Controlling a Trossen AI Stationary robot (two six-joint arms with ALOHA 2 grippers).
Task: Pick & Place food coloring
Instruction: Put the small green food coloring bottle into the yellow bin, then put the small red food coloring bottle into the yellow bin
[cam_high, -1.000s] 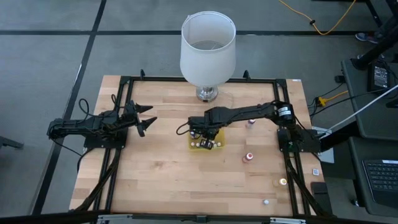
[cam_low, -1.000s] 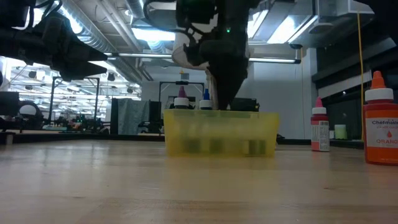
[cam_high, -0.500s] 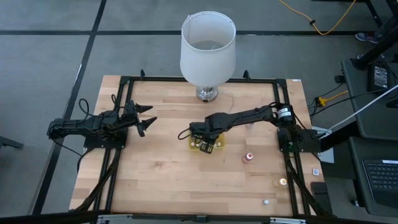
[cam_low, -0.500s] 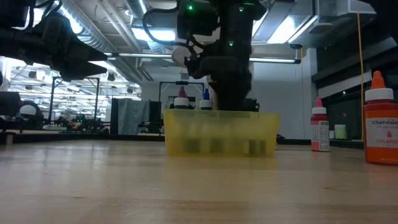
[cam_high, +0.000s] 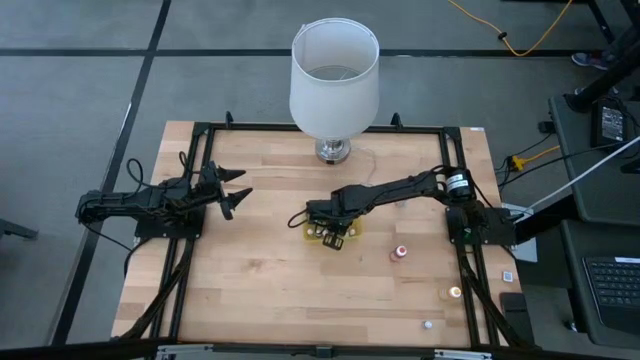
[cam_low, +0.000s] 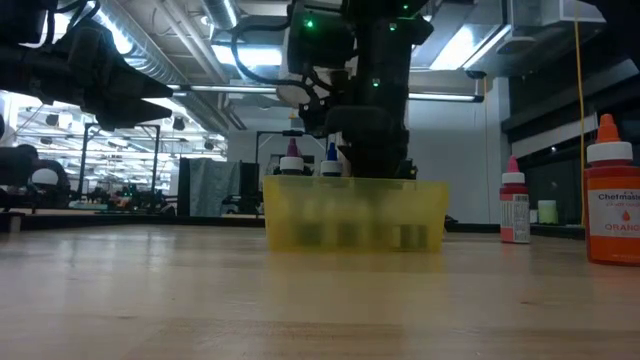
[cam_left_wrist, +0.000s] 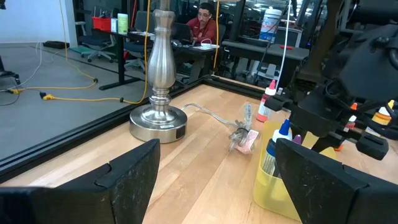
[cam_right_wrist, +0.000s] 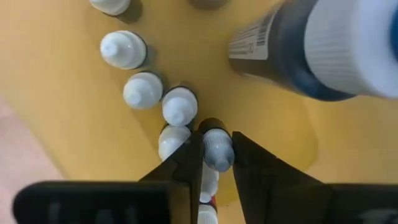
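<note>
1. Wooden table (cam_high: 250, 290), ringed by a black frame, bearing everything below.
2. White lampshade (cam_high: 334, 75) on a silver lamp base (cam_left_wrist: 158, 121), standing at the table's far edge beyond the tray; only the base and stem visible in the left wrist view.
3. Right arm stretched from the table's right side to the tray, right gripper (cam_right_wrist: 214, 155) lowered into it, fingers closed to a narrow gap around the grey-blue cap of one small food coloring bottle (cam_right_wrist: 216, 149).
4. Left gripper (cam_high: 232, 190) idle, well to the left of the tray, fingers spread wide and holding nothing.
5. Yellow tray (cam_low: 355, 215) near the table's middle, translucent, contents blurred through its wall in the low view; arm covering much of it from above.
6. Orange-capped bottle (cam_low: 612, 195) to the right of the tray, cut off by the low view's edge; label reading partly "Chefmas…" and "ORANGE".
7. Red-capped bottle (cam_low: 514, 208) between that bottle and the tray, label too small to read.
8. White-capped bottles (cam_right_wrist: 143, 90) clustered upright in the tray just beside the gripped one; larger dark bottle (cam_right_wrist: 298, 56) standing near them, label print unreadable.
</note>
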